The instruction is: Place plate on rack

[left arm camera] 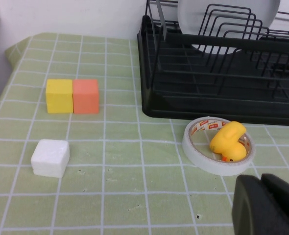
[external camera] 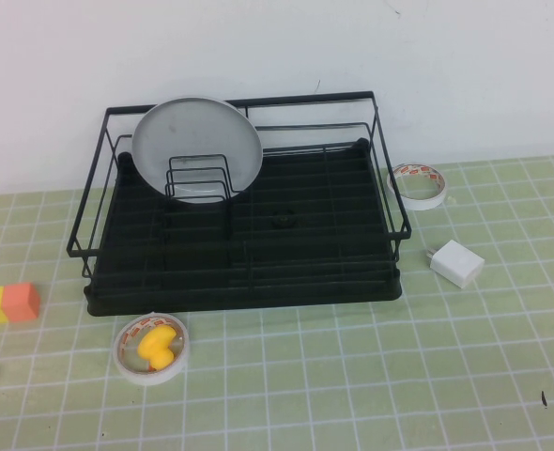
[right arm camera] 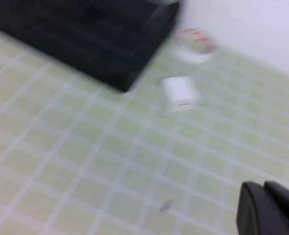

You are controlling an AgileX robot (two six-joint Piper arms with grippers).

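Note:
The pale grey-blue plate (external camera: 197, 141) stands upright among the wire dividers at the back left of the black wire rack (external camera: 239, 299). No gripper touches it. In the left wrist view the plate (left arm camera: 193, 14) shows behind the dividers of the rack (left arm camera: 208, 110). My left gripper (left arm camera: 262, 182) is shut and empty, well above the table in front of the rack's left corner. My right gripper (right arm camera: 263, 187) is shut and empty, over the table to the right of the rack (right arm camera: 85, 39). Neither arm shows in the high view.
A white tape roll holding a yellow duck (external camera: 152, 348) lies in front of the rack. Another tape roll (external camera: 420, 183) and a white charger block (external camera: 457, 263) lie to its right. Yellow and orange blocks (external camera: 7, 303) and a white cube (left arm camera: 50, 157) lie at the left.

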